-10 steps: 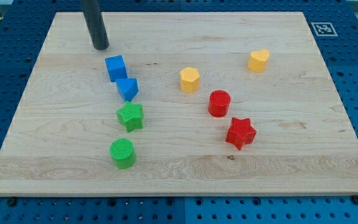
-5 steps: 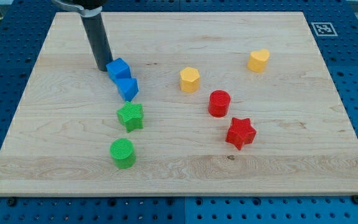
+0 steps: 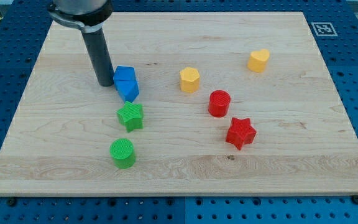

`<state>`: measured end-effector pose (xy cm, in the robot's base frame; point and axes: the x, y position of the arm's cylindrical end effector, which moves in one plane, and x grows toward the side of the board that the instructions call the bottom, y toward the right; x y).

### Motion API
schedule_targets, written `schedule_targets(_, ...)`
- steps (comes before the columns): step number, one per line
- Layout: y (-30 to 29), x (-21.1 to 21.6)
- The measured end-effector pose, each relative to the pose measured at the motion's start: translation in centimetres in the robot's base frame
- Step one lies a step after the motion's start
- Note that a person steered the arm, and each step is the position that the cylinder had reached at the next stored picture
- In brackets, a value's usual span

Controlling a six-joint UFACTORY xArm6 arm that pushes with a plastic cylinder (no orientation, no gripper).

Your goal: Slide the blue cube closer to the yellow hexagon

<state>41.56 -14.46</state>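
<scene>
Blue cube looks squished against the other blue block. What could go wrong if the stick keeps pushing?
My tip sits at the view's left of the blue cube, which touches the other blue block. Pushing on could drag that block along too, or make the cube twist off the tip. The pair might also drift wide of the nearer yellow hexagon toward the red cylinder.

My tip (image 3: pixel 106 83) touches the blue cube (image 3: pixel 124 75) (left side), yellow hexagon (image 3: pixel 189 79) well apart.

Bright, even overhead light; the desk (image 3: pixel 185 168) is sharp to every edge, with faint, soft shadows.
</scene>
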Motion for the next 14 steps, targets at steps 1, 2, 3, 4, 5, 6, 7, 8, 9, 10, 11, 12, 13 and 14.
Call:
schedule_targets(1, 0.0, 0.3)
schedule_targets(2, 0.0, 0.5)
schedule_targets(3, -0.2, 0.8)
schedule_targets(4, -0.5, 0.8)
schedule_targets(5, -1.4, 0.7)
schedule_targets(6, -1.5, -0.5)
schedule_targets(7, -1.5, -1.5)
schedule_targets(8, -1.5, -1.5)
schedule_targets(9, -1.5, -1.5)
schedule_targets(10, -1.4, -1.1)
schedule_targets(11, -0.6, -0.9)
schedule_targets(12, 0.4, -0.9)
schedule_targets(13, 2.1, -0.9)
schedule_targets(14, 4.1, -0.9)
